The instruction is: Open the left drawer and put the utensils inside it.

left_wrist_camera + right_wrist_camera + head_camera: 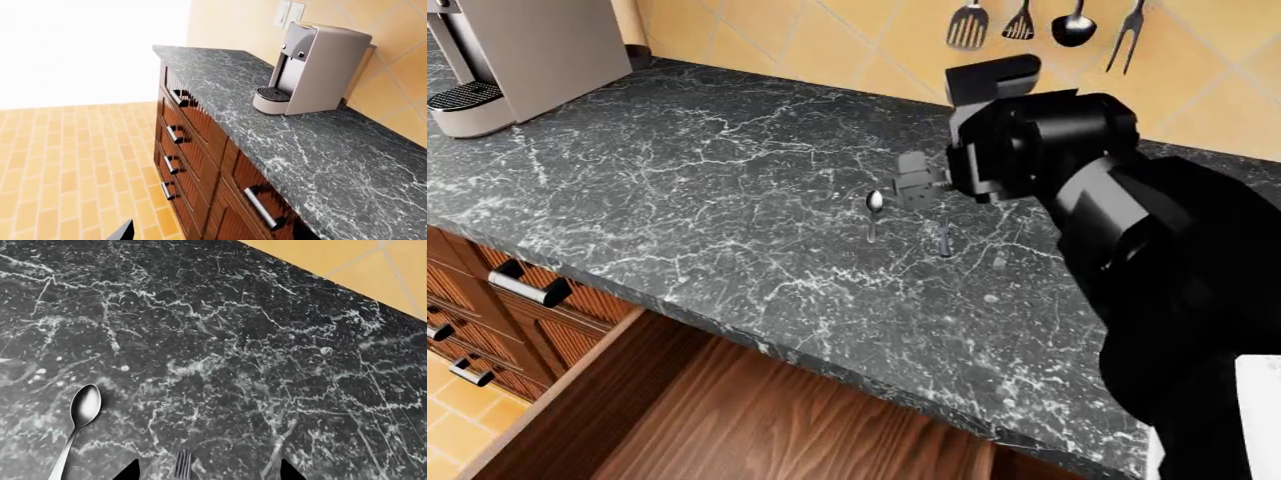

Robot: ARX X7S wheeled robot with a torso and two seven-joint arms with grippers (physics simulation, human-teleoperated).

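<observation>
The left drawer stands pulled out under the counter edge in the head view, its smooth wood inside bare. The utensils lie on the dark marble counter: a shiny spoon and a darker fork to its right. My right gripper hangs open just above the fork, whose tines show between the two fingertips. My left gripper is out of the head view; it is open near the cabinet fronts, holding nothing, with both fingertips showing.
A grey coffee machine stands at the counter's far left. Narrow stacked drawers and another shut drawer with a bar handle sit left of the open one. Black kitchen tools hang on the tiled wall.
</observation>
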